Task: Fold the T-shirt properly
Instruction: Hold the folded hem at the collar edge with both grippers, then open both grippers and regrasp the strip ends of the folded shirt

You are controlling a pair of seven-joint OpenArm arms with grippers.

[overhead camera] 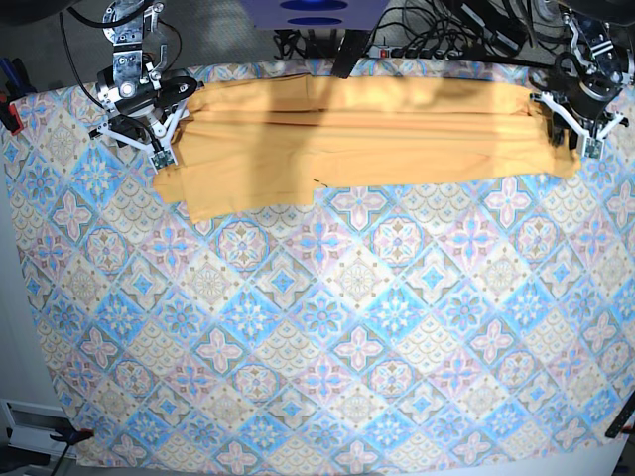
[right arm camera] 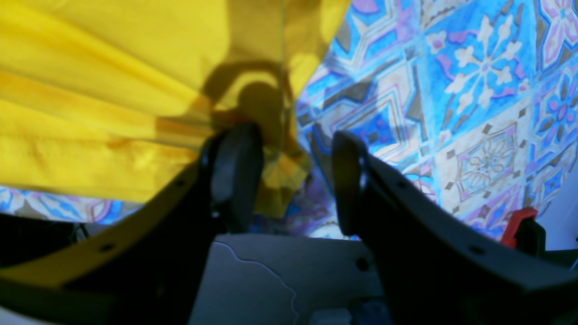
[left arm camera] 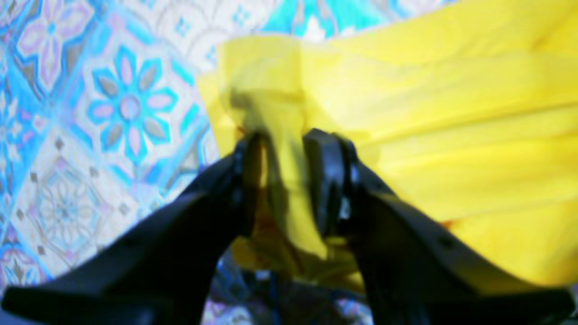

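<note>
The T-shirt (overhead camera: pixel 367 134) is plain mustard-yellow cloth, lying as a long folded band along the far edge of the table, with a wider flap hanging down at its left end. My right gripper (overhead camera: pixel 162 151) is at the shirt's left end. In the right wrist view it (right arm camera: pixel 292 180) stands open, with the shirt's (right arm camera: pixel 113 90) corner beside the left finger (right arm camera: pixel 237 176). My left gripper (overhead camera: pixel 581 144) is at the right end. Its jaws (left arm camera: pixel 286 180) are apart, and a loose strip of the shirt (left arm camera: pixel 451 135) hangs between them.
A blue-and-pink diamond-patterned tablecloth (overhead camera: pixel 327 337) covers the table. Cables and a power strip (overhead camera: pixel 437 40) run behind the far edge. A red clamp (right arm camera: pixel 519 221) grips the table edge near my right arm, and another clamp (overhead camera: pixel 10 114) sits at the far left.
</note>
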